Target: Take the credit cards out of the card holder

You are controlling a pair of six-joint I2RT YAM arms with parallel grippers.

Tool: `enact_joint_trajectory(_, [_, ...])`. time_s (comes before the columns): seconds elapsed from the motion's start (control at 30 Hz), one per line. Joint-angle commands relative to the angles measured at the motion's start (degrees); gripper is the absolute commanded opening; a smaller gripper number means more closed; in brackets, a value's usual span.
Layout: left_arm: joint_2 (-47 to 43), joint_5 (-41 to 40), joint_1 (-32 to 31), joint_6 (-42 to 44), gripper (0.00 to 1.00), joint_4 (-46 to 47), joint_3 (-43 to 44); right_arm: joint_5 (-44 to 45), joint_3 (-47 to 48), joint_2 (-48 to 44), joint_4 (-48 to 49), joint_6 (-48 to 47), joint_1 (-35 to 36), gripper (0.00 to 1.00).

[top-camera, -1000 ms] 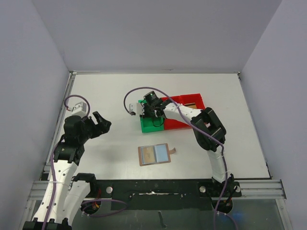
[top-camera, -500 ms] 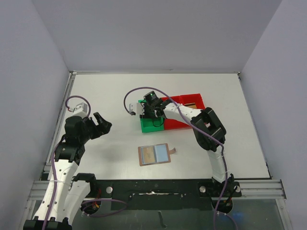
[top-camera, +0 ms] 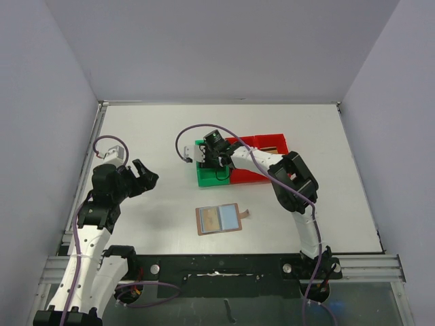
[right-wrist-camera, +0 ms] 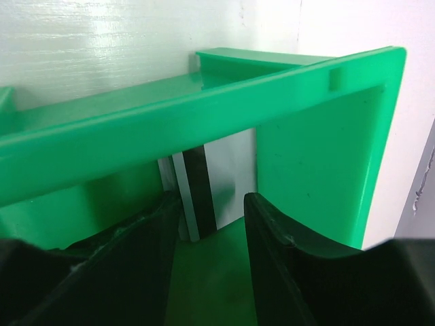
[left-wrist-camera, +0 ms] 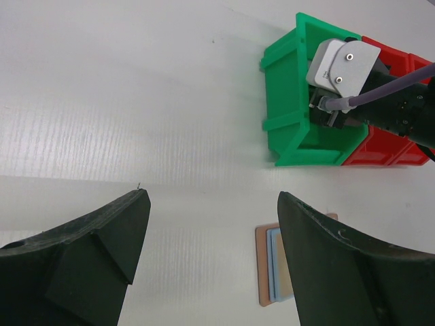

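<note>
The brown card holder (top-camera: 219, 219) lies open on the table, pale blue pockets up, its tab to the right; its left edge shows in the left wrist view (left-wrist-camera: 272, 265). My right gripper (top-camera: 212, 161) reaches down into the green bin (top-camera: 206, 175). In the right wrist view its jaws (right-wrist-camera: 212, 224) are open, and a white card with a black stripe (right-wrist-camera: 211, 187) leans against the bin's inner wall (right-wrist-camera: 312, 156), beyond the fingertips. My left gripper (top-camera: 145, 174) is open and empty, hovering well left of the holder; its fingers (left-wrist-camera: 102, 238) frame bare table.
A red bin (top-camera: 262, 146) adjoins the green one on the right, with something brown inside. Grey walls surround the white table (top-camera: 136, 129). The right arm's cable (top-camera: 187, 132) loops above the bins.
The right gripper has shifted slightly further into the green bin. The left arm and the card holder have hardly moved.
</note>
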Motion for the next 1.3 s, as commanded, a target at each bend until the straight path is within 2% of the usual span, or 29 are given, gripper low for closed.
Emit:
enact_joint_trajectory(0.0, [0.16,1.48,0.32,0.98,0.76,3.73,0.44,1.63,1.14,0.42,2.11,0.70,-0.17,0.44])
enact_joint_trajectory(0.43, [0.25,1.78,0.58,1.02,0.76,3.89,0.35,-1.65,2.60,-3.86,5.09,7.65,-0.92,0.48])
enact_joint_trajectory(0.63, [0.25,1.99,0.67,0.95,0.76,3.66,0.53,-0.30,-1.43,-9.35,13.97,11.59,-1.20,0.60])
enact_joint_trajectory(0.77, [0.37,2.09,0.67,0.93,0.76,3.74,0.47,4.86,-5.34,-13.26,21.92,14.41,-1.25,0.65])
enact_joint_trajectory(0.97, [0.68,2.44,0.67,1.02,0.76,3.85,0.44,4.88,-8.51,-17.34,23.26,19.61,-1.28,0.66])
enact_joint_trajectory(1.07, [0.73,2.58,0.67,1.02,0.76,3.96,0.41,6.09,-10.35,-20.39,23.86,27.52,-1.70,0.66])
enact_joint_trajectory(1.2, [0.98,3.36,0.67,1.02,0.76,4.19,0.27,7.81,-17.76,-28.89,27.53,45.98,-4.08,0.66])
enact_joint_trajectory(1.27, [1.18,4.01,0.67,1.02,0.76,4.48,0.12,11.20,-20.67,-33.46,25.55,57.86,-5.92,0.67])
